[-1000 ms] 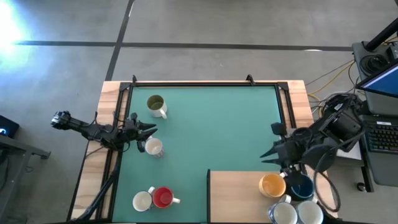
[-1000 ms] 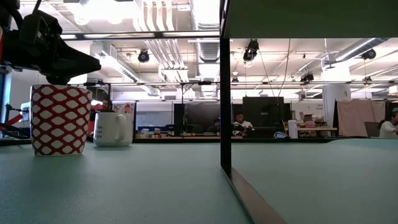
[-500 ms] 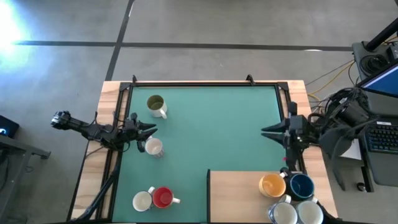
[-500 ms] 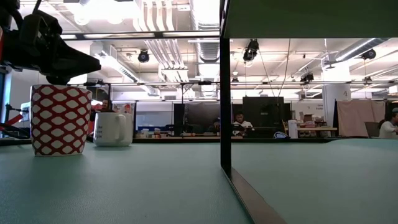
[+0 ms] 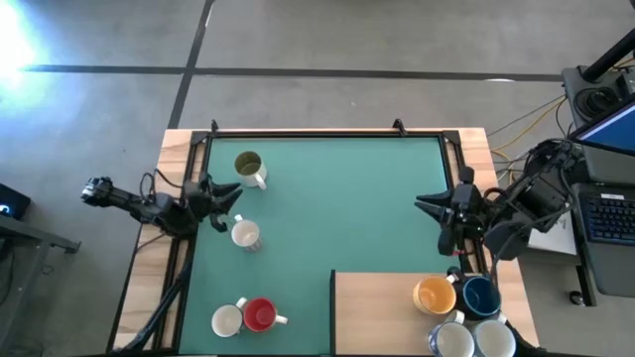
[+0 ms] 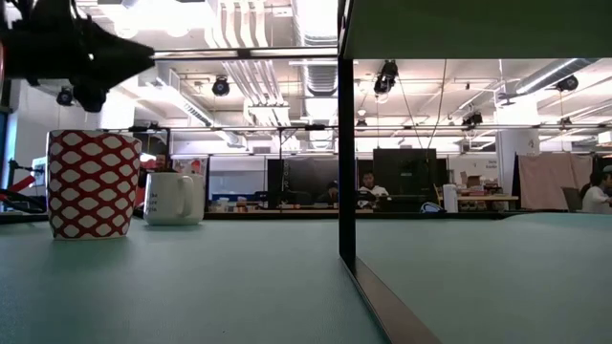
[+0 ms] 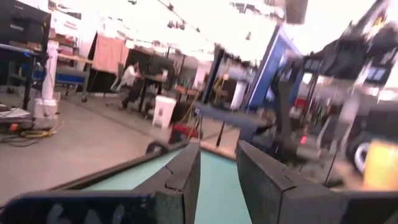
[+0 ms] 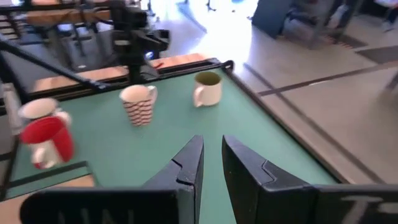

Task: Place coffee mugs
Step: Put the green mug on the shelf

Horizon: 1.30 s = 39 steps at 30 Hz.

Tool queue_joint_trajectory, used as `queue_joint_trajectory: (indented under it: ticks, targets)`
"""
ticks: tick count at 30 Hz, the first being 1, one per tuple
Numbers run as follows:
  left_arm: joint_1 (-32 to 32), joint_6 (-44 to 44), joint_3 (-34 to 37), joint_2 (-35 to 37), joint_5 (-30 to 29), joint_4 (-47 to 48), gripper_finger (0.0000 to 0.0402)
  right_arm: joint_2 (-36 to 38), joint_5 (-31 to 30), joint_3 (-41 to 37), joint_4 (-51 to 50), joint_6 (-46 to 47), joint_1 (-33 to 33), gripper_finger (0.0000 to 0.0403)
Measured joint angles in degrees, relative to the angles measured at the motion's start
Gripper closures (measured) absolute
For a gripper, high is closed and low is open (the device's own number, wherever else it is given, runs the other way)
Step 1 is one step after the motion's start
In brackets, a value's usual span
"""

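Green mat (image 5: 337,198) across the tabletop, with a wooden board (image 5: 372,317) laid over its five o'clock corner. Seen from above, with the mat's centre as the dial:

- At ten o'clock, the white mug with olive-green inside (image 5: 248,167), upright.
- At nine o'clock, the patterned white mug (image 5: 244,234), upright, standing apart from the others.
- At seven o'clock, a plain white mug (image 5: 226,320) touching the red mug (image 5: 260,314).
- At five o'clock, on the board, the orange mug (image 5: 435,295) just beside the dark blue mug (image 5: 480,296). Nearer the edge, two more white mugs (image 5: 452,340), partly cut off by the frame.

Left gripper (image 5: 226,195) between nine and ten o'clock, above the mat and between the olive-lined and patterned mugs. Fingers moderately parted, gripping nothing.

Right gripper (image 5: 425,204) at three o'clock, pointing toward the centre and well apart from the board's mugs. Only a narrow gap between the fingers, nothing in it.

Beyond the table in the level view, a workshop with desks, screens and seated people.
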State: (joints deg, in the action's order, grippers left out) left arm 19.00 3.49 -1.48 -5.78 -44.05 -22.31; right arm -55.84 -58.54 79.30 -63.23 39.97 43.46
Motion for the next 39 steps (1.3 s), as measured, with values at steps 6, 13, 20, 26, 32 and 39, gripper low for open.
queue_joint_trajectory:
  ticks: [6,13,20,26,32,39]
  targets:
    - [0.0,-4.1,0.0,0.0,-1.0,-7.4,0.0315,6.9,-5.0,-10.3,5.9,-0.1,0.0,0.0353]
    - [0.0,-5.5,0.0,0.0,-1.1,-13.4,0.0315,14.2,-7.7,-22.4,19.0,-6.8,0.0,0.0353]
    - [-0.2,-7.5,0.0,0.0,-1.5,-19.0,0.0315,21.6,-6.3,-31.8,35.9,-22.1,0.0,0.0353]
    - [-0.5,-6.9,0.0,0.0,-1.5,-20.2,0.0315,28.6,2.1,-39.6,51.8,-39.0,0.0,0.0353]
    - [-0.5,-6.9,0.0,0.0,-1.5,-20.1,0.0315,35.0,9.9,-46.9,66.1,-51.9,0.0,0.0353]
    - [-0.5,0.5,0.0,0.0,-1.5,-20.1,0.0315,42.8,13.9,-52.9,67.9,-47.8,0.0,0.0353]
